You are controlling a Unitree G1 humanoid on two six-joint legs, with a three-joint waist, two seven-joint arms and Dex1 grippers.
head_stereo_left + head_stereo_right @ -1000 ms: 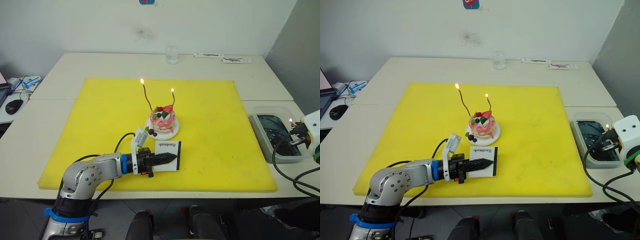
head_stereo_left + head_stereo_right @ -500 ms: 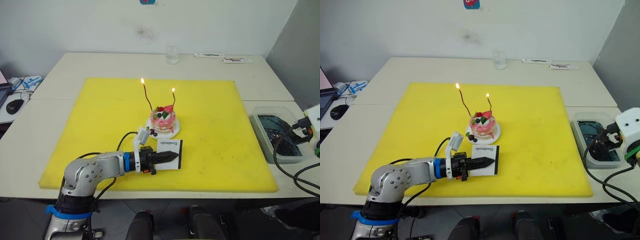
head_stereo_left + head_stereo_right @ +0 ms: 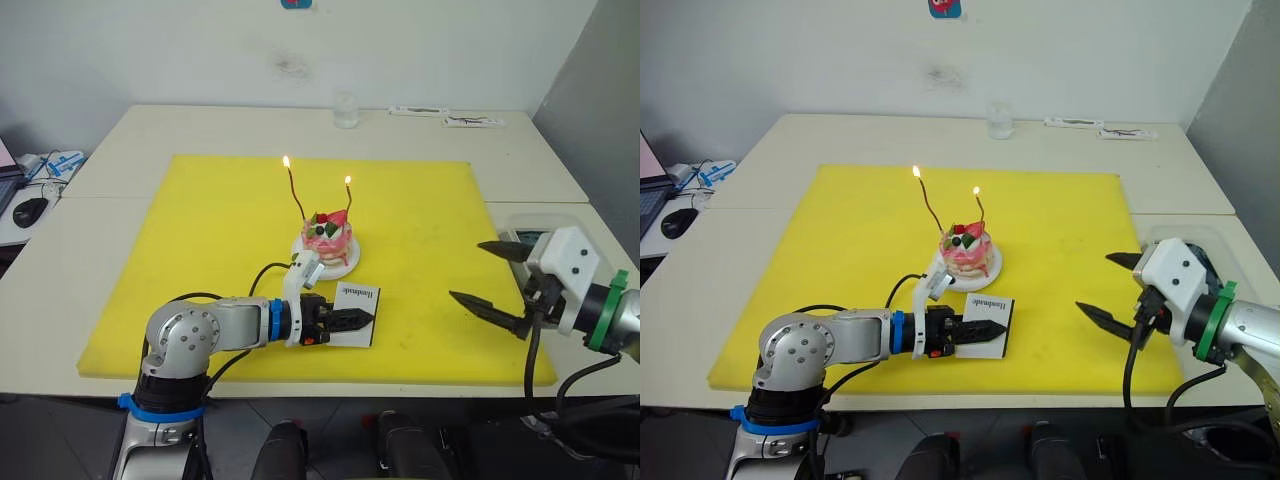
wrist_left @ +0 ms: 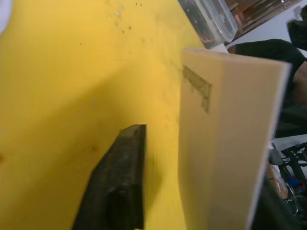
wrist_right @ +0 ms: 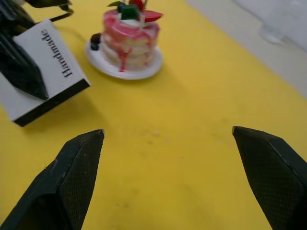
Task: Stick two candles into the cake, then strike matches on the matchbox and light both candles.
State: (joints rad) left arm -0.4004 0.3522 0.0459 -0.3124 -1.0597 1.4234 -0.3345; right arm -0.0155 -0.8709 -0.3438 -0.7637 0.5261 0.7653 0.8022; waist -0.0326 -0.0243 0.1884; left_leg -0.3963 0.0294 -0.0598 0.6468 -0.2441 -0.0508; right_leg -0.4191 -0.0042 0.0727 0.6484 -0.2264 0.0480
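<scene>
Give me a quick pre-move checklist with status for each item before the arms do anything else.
1. Both candles standing in the cake: ok.
2. Both flames lit: ok, a flame shows at each tip.
3. Matchbox held: no, left gripper is opening and letting go of it, low over the yellow mat.
4. Right gripper free: ok, open and holding nothing, over the mat's right edge.
5. Right gripper clear of cake and flames: ok, well to the right of them.
6. Spent matches accounted for: cannot tell; nothing readable in the tray behind the right gripper.
</scene>
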